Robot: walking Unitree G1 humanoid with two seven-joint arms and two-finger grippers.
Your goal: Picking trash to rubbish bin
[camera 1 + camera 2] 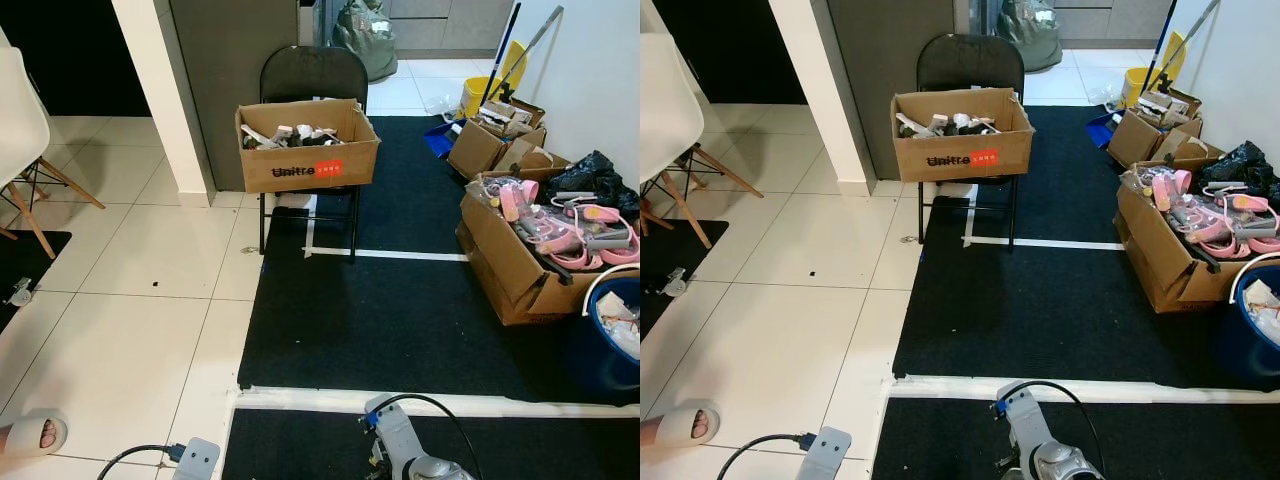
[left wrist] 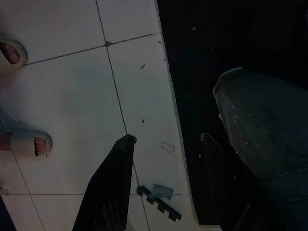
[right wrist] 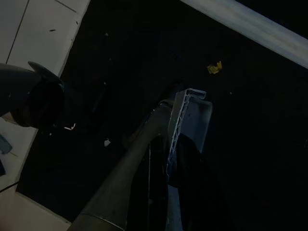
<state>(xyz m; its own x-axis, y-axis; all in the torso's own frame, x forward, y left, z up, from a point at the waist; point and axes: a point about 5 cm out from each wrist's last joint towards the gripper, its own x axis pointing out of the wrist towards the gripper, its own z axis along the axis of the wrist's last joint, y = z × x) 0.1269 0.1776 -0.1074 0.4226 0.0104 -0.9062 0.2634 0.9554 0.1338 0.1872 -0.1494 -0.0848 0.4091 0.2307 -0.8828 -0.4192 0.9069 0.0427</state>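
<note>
Head views: right arm [image 1: 405,445] hung low over black mat [image 1: 400,320]; blue bin [image 1: 612,335] stood far right beside boxes. Left wrist: left gripper [image 2: 168,192] pointed down, fingers wide apart, over white tile [image 2: 72,96]. Right wrist: right gripper [image 3: 178,159] fingers closed on a grey-blue plastic piece, yellow scrap [image 3: 214,68] on mat nearby.

Occlusions and cut-offs, head and wrist cameras.
Blue bin [image 1: 612,345] cut by right edge, contents only partly seen. White chair [image 1: 20,130] cropped at left. Person's slippered foot [image 1: 35,437] half out of frame. Small yellow scrap [image 3: 214,68] on the dark mat, possibly paper; too dim to identify. Right gripper [image 3: 185,144]: finger spacing unreadable in shadow.
</note>
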